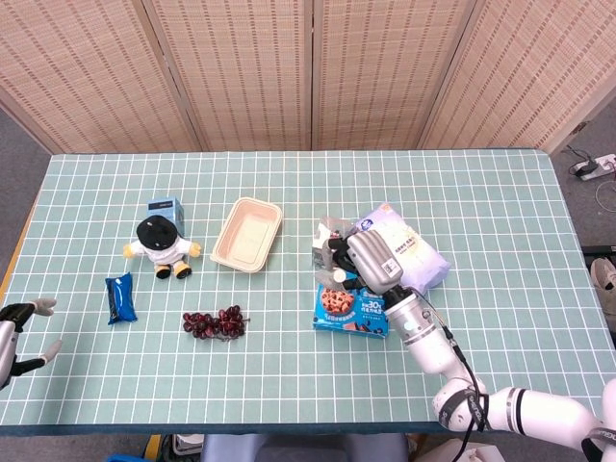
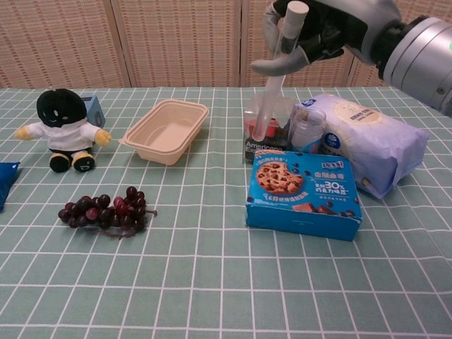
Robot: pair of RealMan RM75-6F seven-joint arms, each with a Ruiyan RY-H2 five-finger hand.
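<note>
The right hand (image 2: 318,32) grips a long clear plastic tube (image 2: 272,81) above the blue cookie box (image 2: 302,192). The left hand (image 1: 17,332) hangs released, fingers apart, at the table edge.

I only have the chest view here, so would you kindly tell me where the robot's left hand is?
Observer: The left hand is at the near left edge of the green gridded table, fingers apart, holding nothing.
Operator: Thank you. What is the blue thing cut off at my left edge?
Observer: A dark blue snack packet, lying flat, nearer us than the black-headed plush toy.
Operator: Is anything hidden behind that toy?
Observer: A small blue carton stands just beyond it.
</note>
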